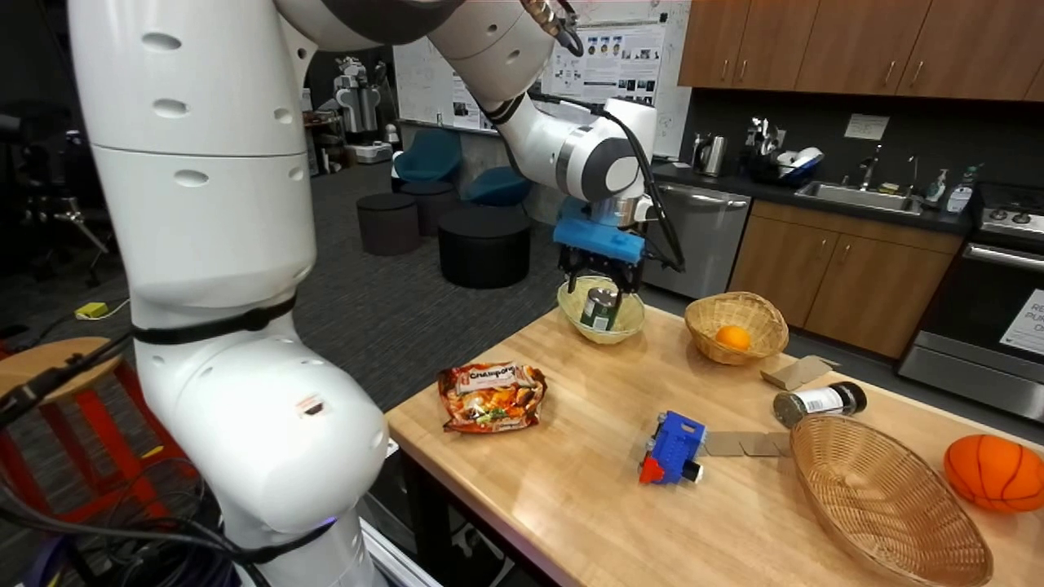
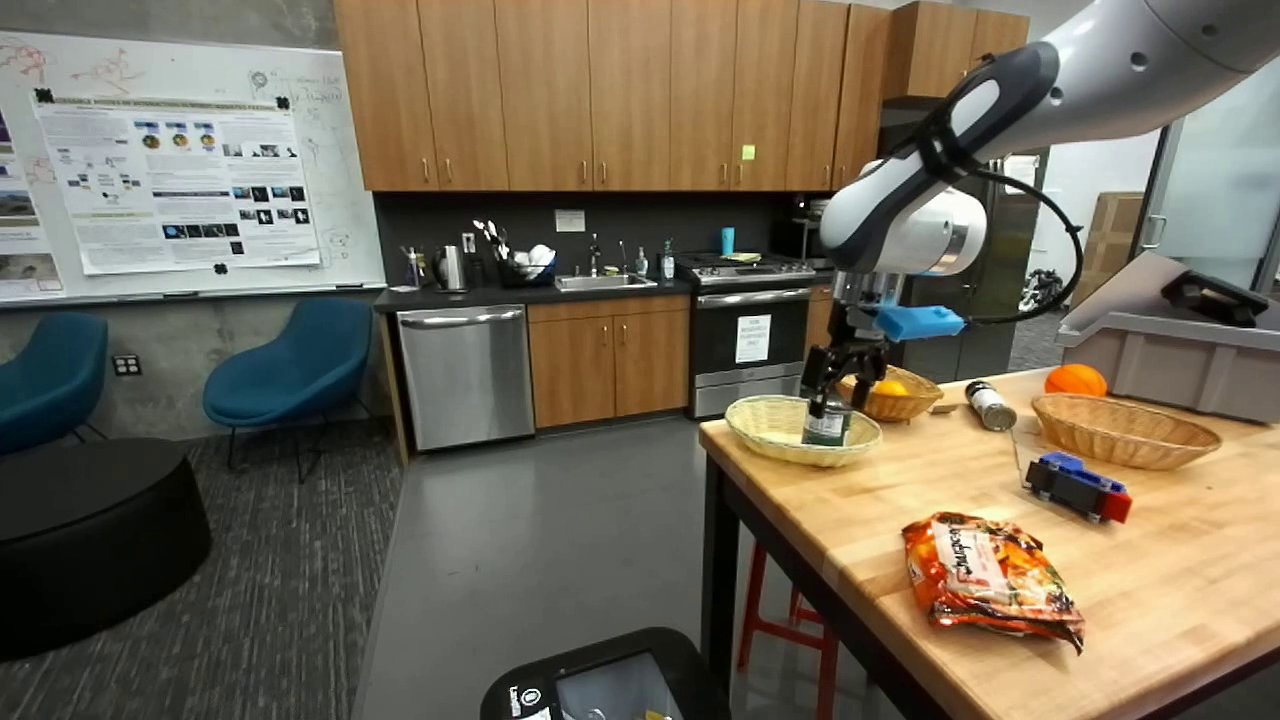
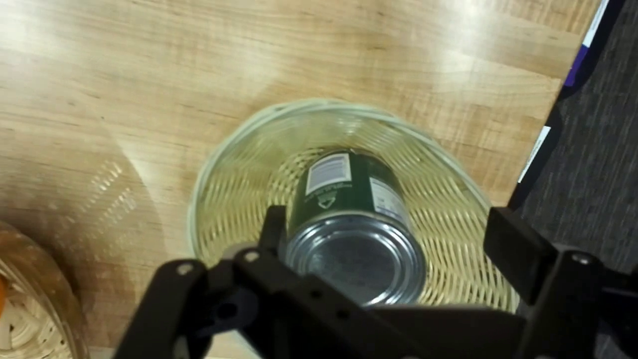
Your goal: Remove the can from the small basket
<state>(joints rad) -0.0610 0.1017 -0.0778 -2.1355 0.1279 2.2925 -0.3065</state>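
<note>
The can (image 3: 344, 199) sits inside the small basket (image 3: 443, 224), near an edge of the tabletop (image 1: 587, 408), with its shiny end up. The black hand (image 3: 389, 230) is right above it, with its two fingers (image 3: 518, 254) spread wide. In the wrist view the can is between them, very close to one finger, with a bigger gap on the other side. I cannot tell if the close finger touches it.

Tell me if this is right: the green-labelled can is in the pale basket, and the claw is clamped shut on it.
The claw is not shut: the wrist view shows it open, a gap between the can and one finger. The can is in the pale basket, as you say.
</note>
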